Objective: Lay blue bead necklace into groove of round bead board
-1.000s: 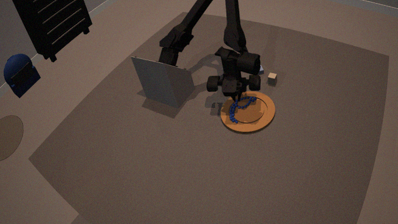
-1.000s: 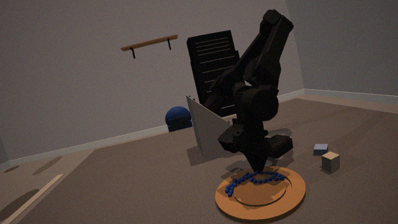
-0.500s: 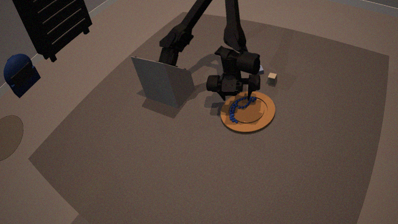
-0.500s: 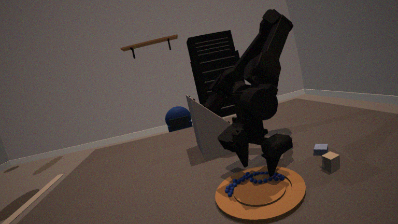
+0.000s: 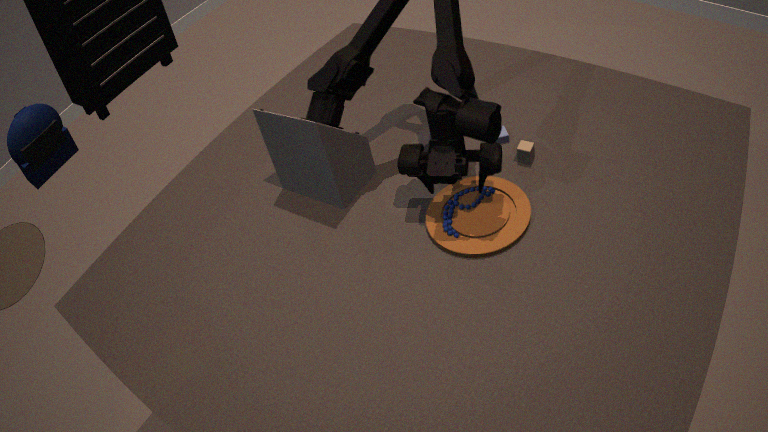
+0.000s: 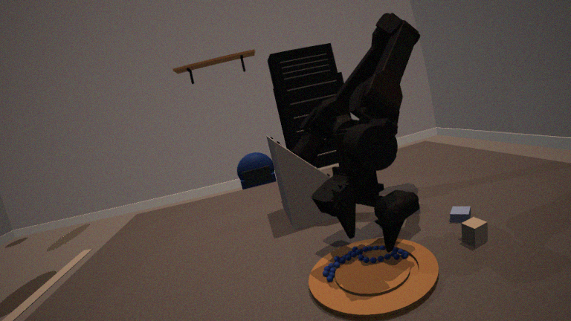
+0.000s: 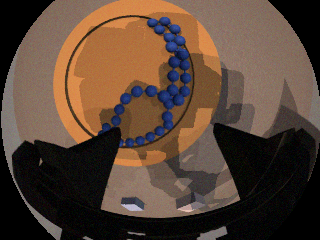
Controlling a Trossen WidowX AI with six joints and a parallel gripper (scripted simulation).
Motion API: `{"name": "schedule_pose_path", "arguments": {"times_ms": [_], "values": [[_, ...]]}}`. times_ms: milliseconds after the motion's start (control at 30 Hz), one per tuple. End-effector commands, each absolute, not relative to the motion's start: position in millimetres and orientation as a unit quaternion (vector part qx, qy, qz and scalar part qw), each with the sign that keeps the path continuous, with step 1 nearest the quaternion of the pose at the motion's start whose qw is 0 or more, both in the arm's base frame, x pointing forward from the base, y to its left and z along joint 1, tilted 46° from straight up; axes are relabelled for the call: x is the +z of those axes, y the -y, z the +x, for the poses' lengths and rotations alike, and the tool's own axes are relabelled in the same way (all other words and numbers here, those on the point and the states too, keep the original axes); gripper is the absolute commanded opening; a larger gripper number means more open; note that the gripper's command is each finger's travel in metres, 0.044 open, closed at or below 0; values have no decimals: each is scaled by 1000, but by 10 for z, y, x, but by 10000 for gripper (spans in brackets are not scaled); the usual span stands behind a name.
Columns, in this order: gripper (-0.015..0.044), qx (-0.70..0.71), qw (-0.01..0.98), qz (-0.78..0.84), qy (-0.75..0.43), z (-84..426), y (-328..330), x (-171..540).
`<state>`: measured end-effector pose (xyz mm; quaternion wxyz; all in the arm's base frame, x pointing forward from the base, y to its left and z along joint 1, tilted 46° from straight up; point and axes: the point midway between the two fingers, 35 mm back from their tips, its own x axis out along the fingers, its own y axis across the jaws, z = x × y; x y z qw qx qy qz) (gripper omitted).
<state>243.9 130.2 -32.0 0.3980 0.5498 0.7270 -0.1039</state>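
Blue domed object (image 5: pixel 35 141) (image 6: pixel 255 163): out at the far left in the top view, a dark panel across its front.
Black cabinet (image 5: pixel 107 25) (image 6: pixel 307 65): next along, tall and dark, pale lines running across its face.
Grey box-like piece (image 5: pixel 305 161) (image 6: pixel 294 191): and here it is on the dark mat, in front of the arm's lower end.
Black arm (image 5: pixel 380 18) (image 6: pixel 404 48): up it goes, over the elbow and down towards the board!
Gripper (image 5: pixel 456 190) (image 6: pixel 371 243) (image 7: pixel 168 130): fingers spread wide, nothing pinched between them; one tip is right by the beads, though whether it touches is hard to tell.
Blue bead necklace (image 5: pixel 447 218) (image 6: pixel 372 260) (image 7: pixel 173 76): on the board, bunched into a double run along the left in the top view, then opening into a loop that cuts inward over the raised centre. It's only partly along the groove (image 5: pixel 480 236) (image 6: pixel 366 293) (image 7: pixel 66 80)!
Round bead board (image 5: pixel 518 223) (image 6: pixel 425 275) (image 7: pixel 60 82): orange, flat on the mat, under the beads.
Bluish block (image 5: pixel 503 134) (image 6: pixel 460 214): beyond the board, partly behind the arm from above.
Tan-topped block (image 5: pixel 525 148) (image 6: pixel 474 232): just beside it, the last in line on the right.
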Motion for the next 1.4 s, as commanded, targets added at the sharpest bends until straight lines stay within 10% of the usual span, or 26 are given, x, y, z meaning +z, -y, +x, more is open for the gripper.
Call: {"name": "schedule_pose_path", "arguments": {"times_ms": [0,533,933,1367], "values": [[440,-102,398,550,-727,2439,-1302,-315],[440,-102,398,550,-727,2439,-1302,-315],[125,-117,388,557,-725,2519,-1046,-219],[120,-116,389,558,-724,2520,-1132,-302]]}}
